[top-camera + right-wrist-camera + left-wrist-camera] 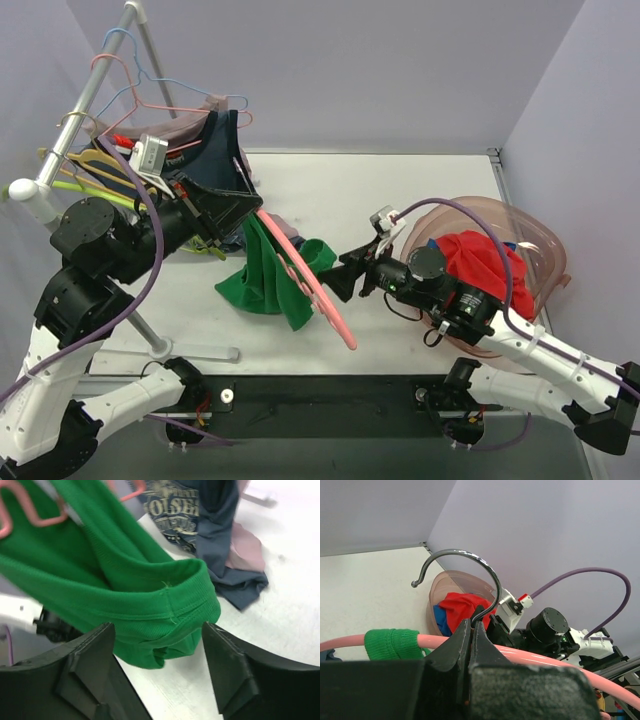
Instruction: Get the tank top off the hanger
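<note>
Left gripper [471,630] clamped shut on neck of pink hanger [330,305], holding it over worktop middle. Green tank top [265,275] hangs from it, strap looped round the hanger arm. Right gripper [157,632] has jaws spread either side of the green hem, gripping nothing. Not yet off; the whole pull looks left to do.

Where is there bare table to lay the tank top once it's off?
Bare table at the far middle, bordered by the back wall, clothes pile and basket. A narrower strip lies near, between the tank top and the right arm. Crowded: the centre, with hanger, left gripper and right gripper, and the left by the rack.
</note>
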You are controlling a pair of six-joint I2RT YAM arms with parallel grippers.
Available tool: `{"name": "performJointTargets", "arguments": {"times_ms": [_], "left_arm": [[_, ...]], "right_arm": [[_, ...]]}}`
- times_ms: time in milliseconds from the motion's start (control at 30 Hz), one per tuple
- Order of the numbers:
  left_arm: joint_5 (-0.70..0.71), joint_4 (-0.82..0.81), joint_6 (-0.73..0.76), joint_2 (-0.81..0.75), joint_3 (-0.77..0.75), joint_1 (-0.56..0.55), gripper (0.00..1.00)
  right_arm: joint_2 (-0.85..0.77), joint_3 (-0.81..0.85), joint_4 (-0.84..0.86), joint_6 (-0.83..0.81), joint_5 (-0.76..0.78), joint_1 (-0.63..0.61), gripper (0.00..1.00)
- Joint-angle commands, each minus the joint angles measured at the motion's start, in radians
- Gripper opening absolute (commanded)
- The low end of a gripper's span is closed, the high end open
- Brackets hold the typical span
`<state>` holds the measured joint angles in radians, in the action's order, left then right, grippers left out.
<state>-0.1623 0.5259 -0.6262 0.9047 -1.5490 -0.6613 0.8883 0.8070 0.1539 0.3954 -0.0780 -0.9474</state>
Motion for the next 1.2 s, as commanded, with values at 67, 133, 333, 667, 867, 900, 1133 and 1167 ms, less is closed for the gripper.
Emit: {"name": "performJointTargets", "arguments": {"times_ms": [67,133,333,667,867,900,1133,1167], "left_arm": [[-0.042,-0.136,-0.029,-0.001,-0.028,0.002,0.00],[-0.049,-0.144,-0.035,0.000,-0.025,0.002,0.00],[-0.082,-0.173,-0.044,0.014,-0.026,0.002,0.00],[-0.097,-0.191,-0.050,0.025,-0.019,0.002,0.00],[-0.129,-0.237,-0.092,0.014,0.015,0.002,0.00],[-0.134,-0.253,-0.096,0.010,0.020,0.002,0.00],[-0.184,-0.320,-0.159,0.008,0.056,0.003,0.00],[-0.200,-0.332,-0.176,0.005,0.059,0.002,0.00]], "right_arm": [[-0.052,0.026,0.064,-0.231,-0.290,0.009,0.83],[-0.034,0.040,0.073,-0.291,-0.334,0.009,0.88],[0.089,0.128,0.078,-0.359,-0.448,0.006,1.00],[0.297,0.135,0.281,-0.329,-0.315,-0.024,0.99],[0.385,0.092,0.464,-0.319,-0.286,-0.042,1.00],[0.411,0.106,0.472,-0.314,-0.286,-0.042,0.97],[0.514,0.165,0.464,-0.250,-0.212,-0.028,0.10],[0.520,0.172,0.451,-0.225,-0.201,-0.022,0.05]]}}
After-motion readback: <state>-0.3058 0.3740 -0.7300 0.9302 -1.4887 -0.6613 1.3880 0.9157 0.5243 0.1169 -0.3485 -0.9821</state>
